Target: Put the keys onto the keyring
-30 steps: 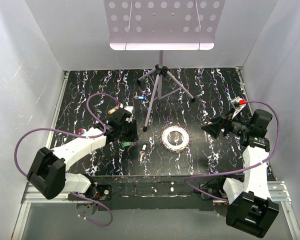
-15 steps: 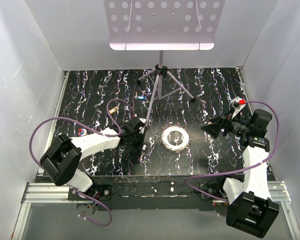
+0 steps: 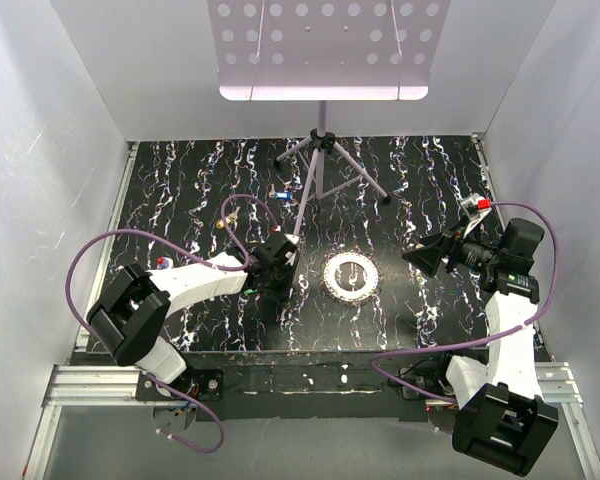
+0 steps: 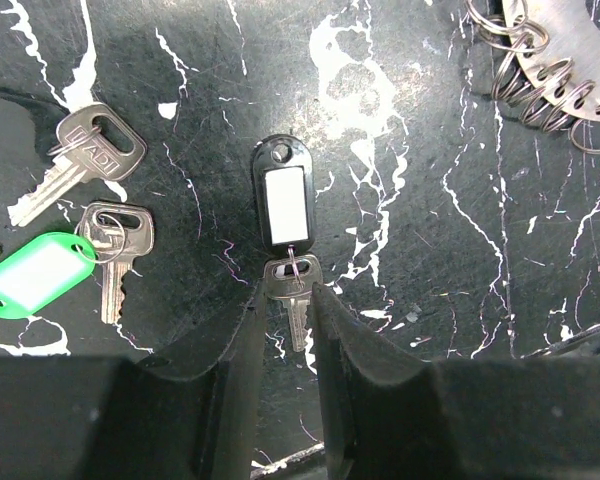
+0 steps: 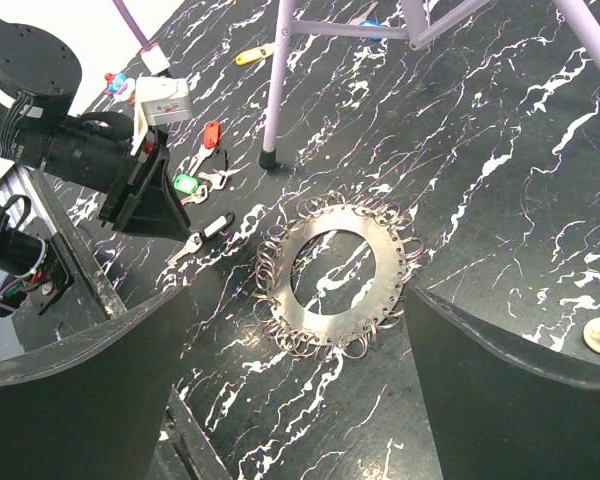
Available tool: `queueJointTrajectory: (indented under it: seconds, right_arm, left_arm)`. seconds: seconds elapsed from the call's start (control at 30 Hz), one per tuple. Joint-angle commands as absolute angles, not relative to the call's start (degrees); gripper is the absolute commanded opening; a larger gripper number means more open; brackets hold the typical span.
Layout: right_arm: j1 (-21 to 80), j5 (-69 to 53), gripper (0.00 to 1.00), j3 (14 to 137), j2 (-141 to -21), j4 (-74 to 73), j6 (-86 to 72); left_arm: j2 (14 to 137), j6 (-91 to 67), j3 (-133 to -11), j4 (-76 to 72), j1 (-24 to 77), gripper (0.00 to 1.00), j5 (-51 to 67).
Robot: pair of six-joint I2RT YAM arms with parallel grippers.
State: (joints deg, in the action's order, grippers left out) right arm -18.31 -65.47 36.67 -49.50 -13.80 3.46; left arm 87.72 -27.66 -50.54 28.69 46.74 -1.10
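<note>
The keyring (image 3: 332, 274) lies flat at mid-table, a silver disc edged with small split rings; it also shows in the right wrist view (image 5: 332, 322) and at the top right of the left wrist view (image 4: 570, 45). My left gripper (image 3: 283, 290) is low over a silver key (image 4: 293, 300) with a black tag (image 4: 287, 205). Its jaws are narrowly open and straddle the key, which lies flat on the table. A dark-tagged silver key (image 4: 75, 160) and a green-tagged key (image 4: 35, 275) lie to the left. My right gripper (image 5: 300, 400) is wide open and empty, right of the keyring.
A purple tripod stand (image 3: 315, 190) stands behind the keyring under a white perforated tray (image 3: 325, 50). A blue key (image 3: 280, 195), a yellow key (image 3: 223, 223) and a red key (image 3: 162, 263) lie at back left. White walls enclose the table.
My left arm has swung right, from over the green-tagged key to the black-tagged key near the keyring. The right arm has not moved.
</note>
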Motion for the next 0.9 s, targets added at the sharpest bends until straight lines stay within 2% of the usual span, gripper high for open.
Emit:
queueJointTrajectory:
  seconds: [0.0,0.17,0.47,0.57,0.67,0.87]
  right_arm:
    - [-18.02,-65.83,0.96,38.85,-49.31,-14.06,4.57]
    - [-18.02,-65.83,0.96,38.85,-49.13,-14.06,4.57]
    - [-18.02,-65.92,0.96,38.85,-49.22,-14.15,4.57]
    - [-18.02,-65.83,0.96,38.93,-49.22,-14.06,4.66]
    - [-18.02,-65.83,0.96,38.94,-49.22,-14.15,4.75]
    - [-18.02,-66.09,0.96,39.02,-49.13,-14.41,5.01]
  left_arm:
    - [87.45,-27.25,-52.29,28.65,47.11,0.25,-2.46]
    - [89.03,-27.25,-53.43,28.74,47.20,0.24,-2.46]
    - [90.70,-27.51,-54.23,29.00,47.72,0.14,-3.08]
    - [90.62,-27.60,-54.14,29.09,47.72,0.09,-3.16]
    - [90.62,-27.42,-54.23,29.18,47.81,0.00,-3.25]
    - [86.76,-25.32,-53.18,28.13,48.16,0.00,-4.30]
